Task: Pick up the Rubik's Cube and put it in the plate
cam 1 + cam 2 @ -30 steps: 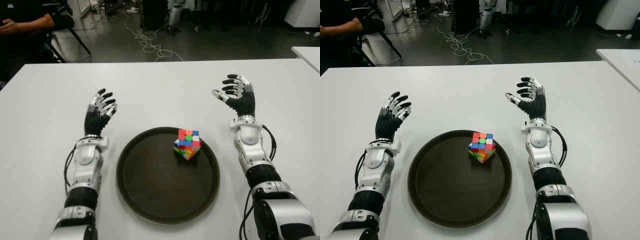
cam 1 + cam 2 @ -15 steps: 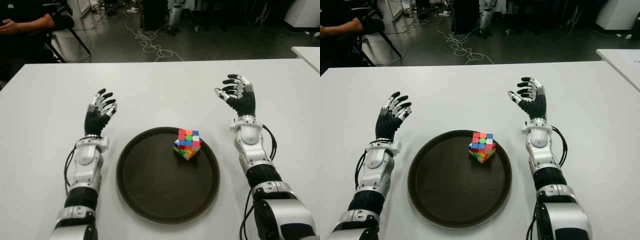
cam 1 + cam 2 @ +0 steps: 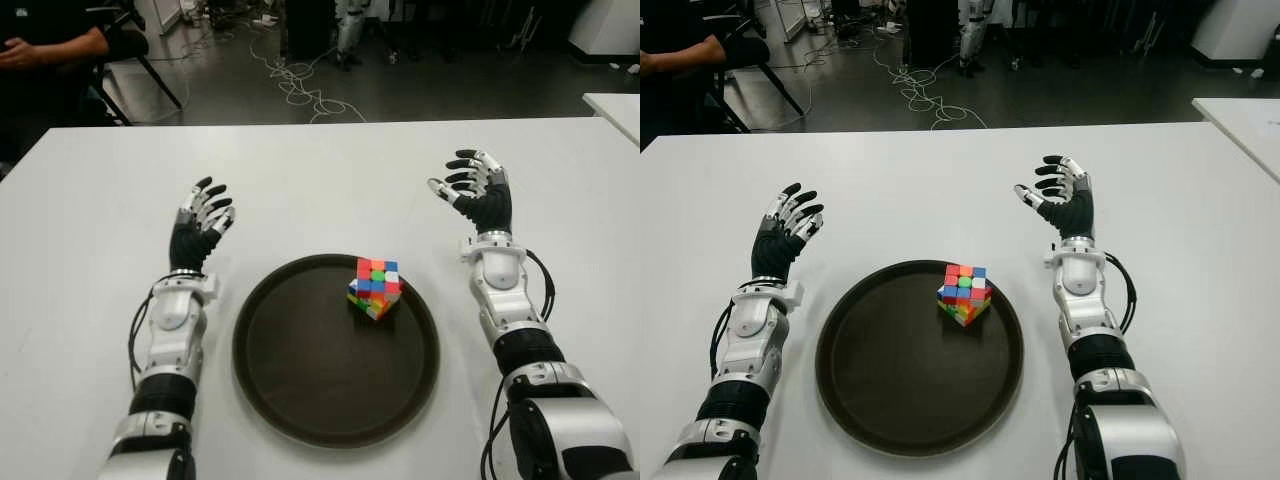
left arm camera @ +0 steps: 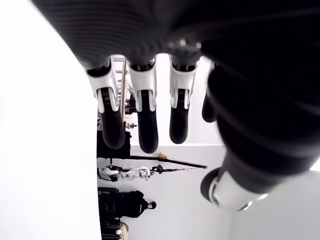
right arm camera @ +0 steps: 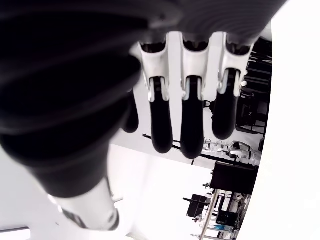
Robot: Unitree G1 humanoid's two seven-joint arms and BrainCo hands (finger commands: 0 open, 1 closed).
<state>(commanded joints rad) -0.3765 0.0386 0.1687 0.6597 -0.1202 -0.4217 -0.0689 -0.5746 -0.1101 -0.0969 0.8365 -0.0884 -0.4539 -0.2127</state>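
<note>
The Rubik's Cube (image 3: 375, 287) sits inside the round dark brown plate (image 3: 300, 370), toward its far right part. My right hand (image 3: 472, 190) is over the white table to the right of the plate and beyond it, fingers spread and holding nothing. To the left of the plate my left hand (image 3: 203, 218) is also open and empty. Both wrist views show only extended fingers (image 5: 192, 125) with nothing between them.
The white table (image 3: 320, 180) spreads wide around the plate. Beyond its far edge are a dark floor with cables (image 3: 300, 85) and a seated person (image 3: 50, 45) at the far left. A second white table's corner (image 3: 615, 105) shows at the right.
The right hand's thumb has shifted slightly; the hand stays in about the same place. The cube, plate and left hand have not moved.
</note>
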